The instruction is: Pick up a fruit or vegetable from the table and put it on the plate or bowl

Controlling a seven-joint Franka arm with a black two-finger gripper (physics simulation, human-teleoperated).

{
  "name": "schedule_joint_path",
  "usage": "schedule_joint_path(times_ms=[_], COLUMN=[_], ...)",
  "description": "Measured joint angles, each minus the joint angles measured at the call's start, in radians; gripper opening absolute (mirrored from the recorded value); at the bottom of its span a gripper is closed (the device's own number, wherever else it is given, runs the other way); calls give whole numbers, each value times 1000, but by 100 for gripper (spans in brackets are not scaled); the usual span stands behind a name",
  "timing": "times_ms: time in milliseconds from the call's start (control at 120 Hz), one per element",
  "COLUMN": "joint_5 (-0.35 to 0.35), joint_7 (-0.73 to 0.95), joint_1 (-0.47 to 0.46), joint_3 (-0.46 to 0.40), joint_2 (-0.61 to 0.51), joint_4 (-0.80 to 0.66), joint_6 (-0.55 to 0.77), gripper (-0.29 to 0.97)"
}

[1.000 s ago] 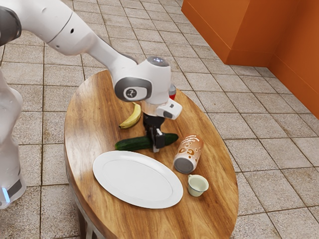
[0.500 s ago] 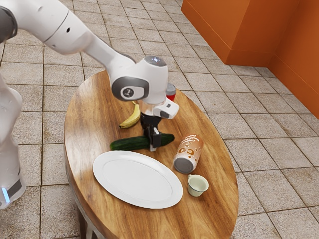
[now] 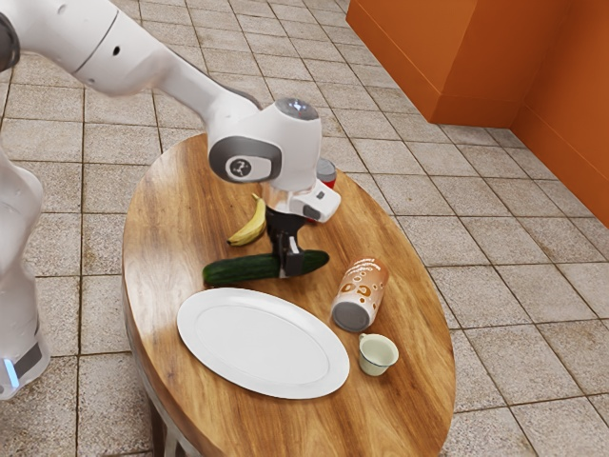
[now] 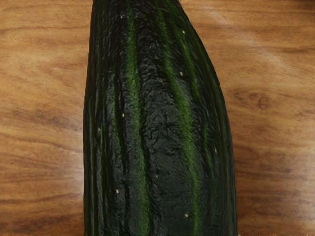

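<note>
Black two-finger claw [image 3: 289,263] pinches the dark green ridged cucumber [image 3: 238,272] near its exterior view's right end. The cucumber lies crosswise under the hand, over the oval wooden table [image 3: 169,211], between the yellow banana [image 3: 249,228] and the white oval plate [image 3: 262,345].

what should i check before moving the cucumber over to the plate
1. Fingers closed on the cucumber from both sides: ok.
2. Cucumber lifted off the table: cannot tell.
3. Plate bare, with room for it: ok.
4. Way from cucumber to plate free of other things: ok.
5. Banana apart from the cucumber: ok.
6. Can lying on its side, off the plate: ok.
</note>
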Motion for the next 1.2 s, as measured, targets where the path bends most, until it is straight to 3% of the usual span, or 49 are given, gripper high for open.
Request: schedule_joint_path(times_ms=[317, 392, 558, 800, 875, 958, 1108, 1200], joint_5=[80, 59, -1, -87, -104, -116, -118, -117], joint_7=[-31, -48, -123, -235, -260, -283, -319, -406], joint_1=[-8, -7, 0, 26, 32, 42, 53, 141], joint_3=[-31, -57, -237, -341, -351, -352, -352, -319], joint_2=[-84, -118, -173, -139, -139, -141, -142, -120], joint_4=[140, 166, 189, 189, 187, 186, 184, 208], joint_6=[-179, -237, -314, -339, -337, -335, -333, -286], gripper=[22, 22, 21, 21, 40, 53, 63, 65])
